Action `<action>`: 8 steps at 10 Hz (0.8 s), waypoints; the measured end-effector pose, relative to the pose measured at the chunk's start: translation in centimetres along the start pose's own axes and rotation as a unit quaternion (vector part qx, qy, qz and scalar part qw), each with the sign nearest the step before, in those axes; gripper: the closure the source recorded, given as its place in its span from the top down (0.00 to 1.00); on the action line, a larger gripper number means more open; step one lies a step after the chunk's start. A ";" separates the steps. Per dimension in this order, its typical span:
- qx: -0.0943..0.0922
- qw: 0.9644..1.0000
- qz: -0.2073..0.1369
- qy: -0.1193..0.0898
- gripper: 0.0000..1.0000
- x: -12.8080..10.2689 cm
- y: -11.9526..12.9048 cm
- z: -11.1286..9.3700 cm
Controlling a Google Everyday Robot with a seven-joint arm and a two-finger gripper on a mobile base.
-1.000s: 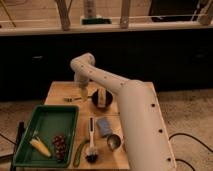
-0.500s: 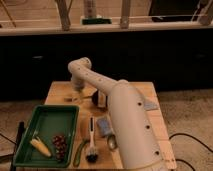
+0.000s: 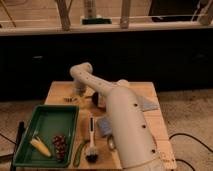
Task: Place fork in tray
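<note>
The one camera looks down on a wooden surface [image 3: 146,120] in front of a dark cabinet front. A thick white arm [image 3: 125,127] rises from the lower right, runs up and to the left across the surface, bends at an elbow over the far left part, and turns down. The gripper [image 3: 78,94] hangs at the end of that bend, low over the far left corner of the surface. I cannot tell whether it is open or closed.

The fork [image 3: 68,99] shows as a small dark sliver lying on the wood just left of the gripper, near the far edge. I cannot tell whether the two touch. It lies outside the tray [image 3: 50,124], just beyond the tray's far rim.

The tray sits at the near left of the surface. Inside it a yellow corn cob [image 3: 40,147] lies toward the near left, and a dark bunch of grapes [image 3: 60,145] lies beside it to the right.

A bowl [image 3: 95,99] sits just right of the gripper, partly hidden by the arm. A brush [image 3: 91,139] lies to the right of the tray, its black bristles toward the near edge. A slim green thing [image 3: 79,152] lies between the brush and the tray. A blue-grey pad [image 3: 103,125] lies against the arm, and a similar pad [image 3: 149,104] lies near the right edge.
</note>
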State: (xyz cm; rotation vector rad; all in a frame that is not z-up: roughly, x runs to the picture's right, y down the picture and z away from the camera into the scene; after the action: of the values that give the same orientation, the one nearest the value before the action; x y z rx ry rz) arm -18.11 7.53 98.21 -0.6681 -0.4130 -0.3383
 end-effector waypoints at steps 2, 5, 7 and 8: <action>0.000 1.000 0.005 -0.002 0.59 0.3 0.1 0.2; -0.004 1.000 0.005 0.001 0.28 0.5 0.3 -0.4; 0.002 1.000 0.005 0.001 0.06 0.7 0.1 -0.9; -0.001 1.000 0.004 0.003 0.01 0.7 0.2 -1.1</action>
State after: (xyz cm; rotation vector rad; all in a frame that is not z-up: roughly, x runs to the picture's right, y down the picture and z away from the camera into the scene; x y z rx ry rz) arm -17.18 6.86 97.65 -0.6700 -0.4042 -0.3340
